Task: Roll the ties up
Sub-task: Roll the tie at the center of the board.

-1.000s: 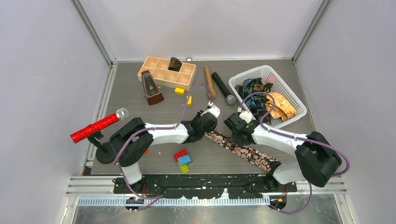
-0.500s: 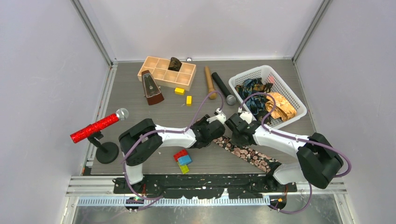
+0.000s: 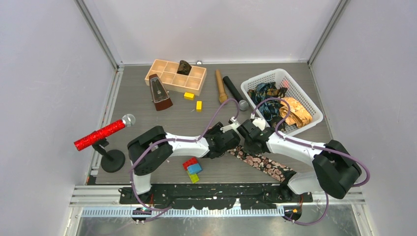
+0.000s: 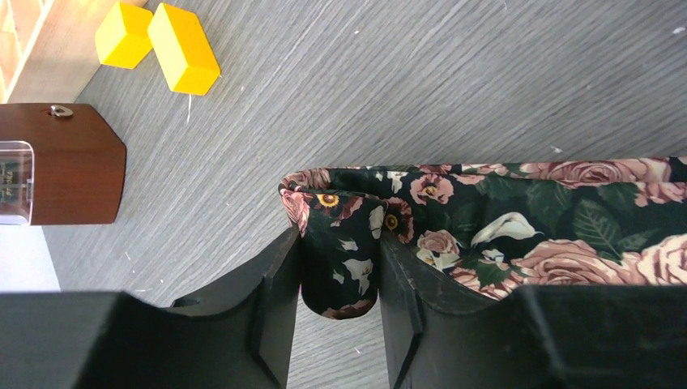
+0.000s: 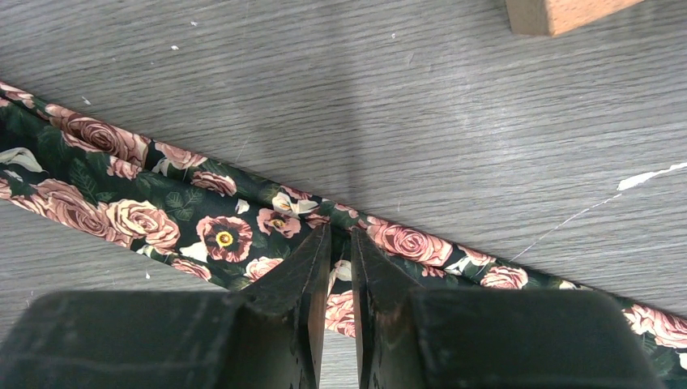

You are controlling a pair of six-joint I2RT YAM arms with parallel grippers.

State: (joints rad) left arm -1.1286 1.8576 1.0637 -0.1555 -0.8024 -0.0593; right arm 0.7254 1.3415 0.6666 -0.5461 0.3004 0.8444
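A black tie with pink roses [image 3: 263, 163] lies slantwise on the table in front of the arms. My left gripper [image 3: 230, 141] is partly open around its folded-over upper end [image 4: 340, 267], which stands as a small loop between the fingers [image 4: 275, 284]. My right gripper [image 3: 247, 141] sits right beside it, its jaws almost together, tips pinching the tie [image 5: 243, 235] a little further along. A blue-teal tie [image 3: 263, 93] and a golden-orange tie [image 3: 296, 113] lie crumpled in the white basket [image 3: 310, 98]. A dark brown roll [image 3: 184, 67] sits in the wooden tray [image 3: 167, 73].
A metronome [image 3: 160, 92], two yellow blocks [image 3: 189, 96], a wooden pin [image 3: 221, 86] and a black microphone [image 3: 235, 92] lie at the back. A red glittery microphone [image 3: 101, 134] stands on its stand at left. Coloured blocks [image 3: 193, 168] lie under the left arm.
My left gripper has moved a little to the right, nearer the right gripper. The right gripper has barely moved.
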